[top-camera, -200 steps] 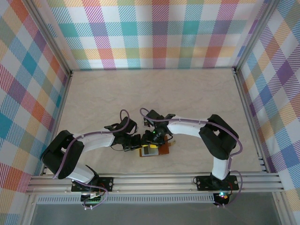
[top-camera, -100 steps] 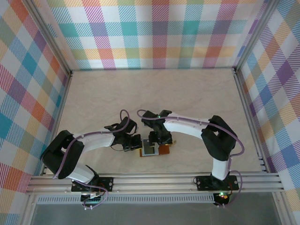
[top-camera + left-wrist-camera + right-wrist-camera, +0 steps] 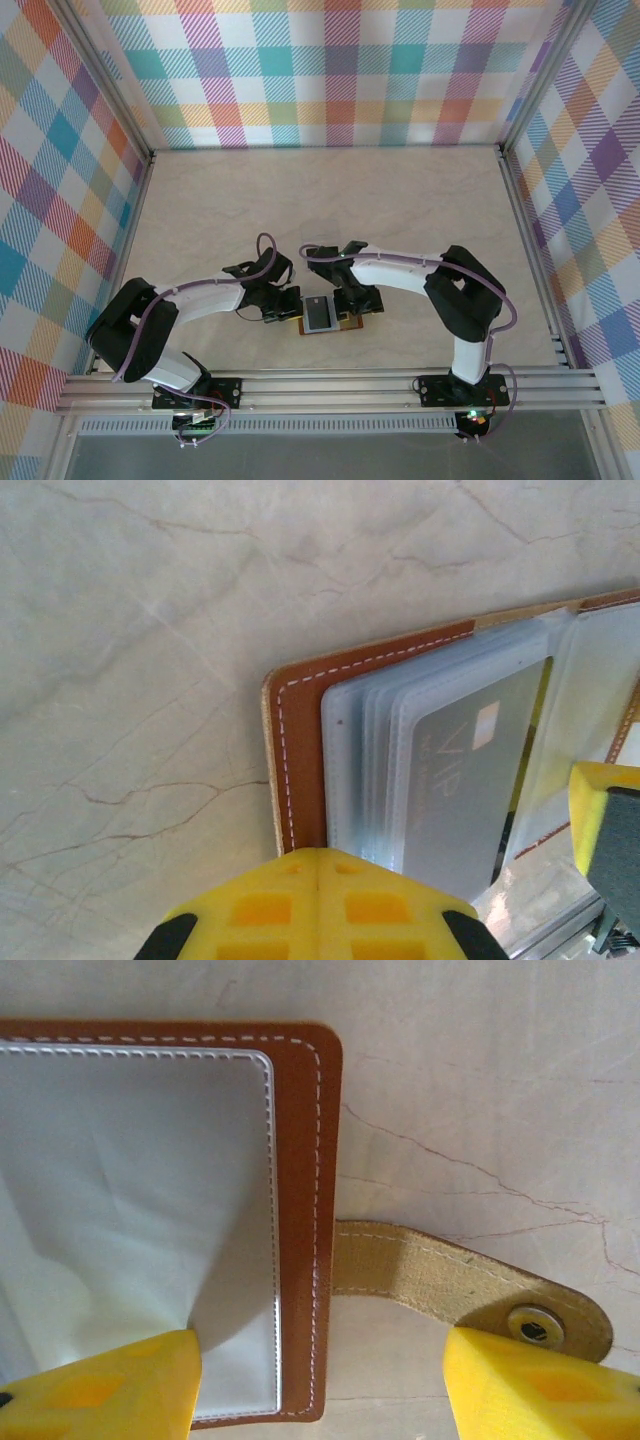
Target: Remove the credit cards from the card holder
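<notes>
Left pincer, closed, on the card holder — right pincer spread wide.

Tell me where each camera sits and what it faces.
Top external: above and behind the arms, looking down on the table; left gripper and right gripper flank the open wallet.
Left wrist: on that wrist, facing down at the wallet's sleeves and a card; shut yellow fingers at bottom.
Right wrist: facing down at the wallet's edge and strap; open fingers in the bottom corners.
Both wrist views share the wallet.
</notes>
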You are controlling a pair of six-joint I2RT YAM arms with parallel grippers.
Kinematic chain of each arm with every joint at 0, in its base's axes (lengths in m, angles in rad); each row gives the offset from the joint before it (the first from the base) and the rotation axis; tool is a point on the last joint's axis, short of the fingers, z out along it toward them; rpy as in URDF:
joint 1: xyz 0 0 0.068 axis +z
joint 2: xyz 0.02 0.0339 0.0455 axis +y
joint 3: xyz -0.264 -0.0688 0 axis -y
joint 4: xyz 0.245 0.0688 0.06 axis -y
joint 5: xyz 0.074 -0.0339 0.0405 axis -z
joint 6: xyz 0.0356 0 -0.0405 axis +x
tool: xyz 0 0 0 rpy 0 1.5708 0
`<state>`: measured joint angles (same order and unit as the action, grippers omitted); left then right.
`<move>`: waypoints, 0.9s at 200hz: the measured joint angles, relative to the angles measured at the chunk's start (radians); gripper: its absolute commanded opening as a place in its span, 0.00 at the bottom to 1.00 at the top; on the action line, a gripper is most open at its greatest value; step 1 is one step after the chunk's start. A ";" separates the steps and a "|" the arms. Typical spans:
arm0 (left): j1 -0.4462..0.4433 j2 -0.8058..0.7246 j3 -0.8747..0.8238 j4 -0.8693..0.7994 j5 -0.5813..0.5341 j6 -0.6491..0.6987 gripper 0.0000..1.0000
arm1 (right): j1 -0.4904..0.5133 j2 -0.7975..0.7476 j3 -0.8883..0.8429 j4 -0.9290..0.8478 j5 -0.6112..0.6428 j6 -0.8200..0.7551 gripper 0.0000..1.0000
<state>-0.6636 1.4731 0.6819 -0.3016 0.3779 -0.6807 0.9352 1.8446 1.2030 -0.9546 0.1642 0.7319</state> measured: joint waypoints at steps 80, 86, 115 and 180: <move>-0.024 -0.002 0.108 -0.049 0.007 0.004 0.00 | -0.044 -0.172 -0.019 0.113 -0.127 -0.034 0.55; -0.031 0.007 0.117 -0.051 0.007 0.004 0.00 | -0.051 -0.182 -0.029 0.136 -0.153 -0.034 0.53; -0.058 0.068 0.148 -0.063 0.004 0.003 0.00 | -0.093 -0.201 -0.113 0.290 -0.308 -0.029 0.36; -0.068 0.108 0.150 -0.097 -0.024 0.004 0.00 | -0.160 -0.161 -0.212 0.528 -0.556 0.006 0.23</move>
<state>-0.7311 1.5810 0.8314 -0.3988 0.3542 -0.6769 0.7753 1.6833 0.9909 -0.4263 -0.3920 0.7376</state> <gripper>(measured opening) 0.050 0.234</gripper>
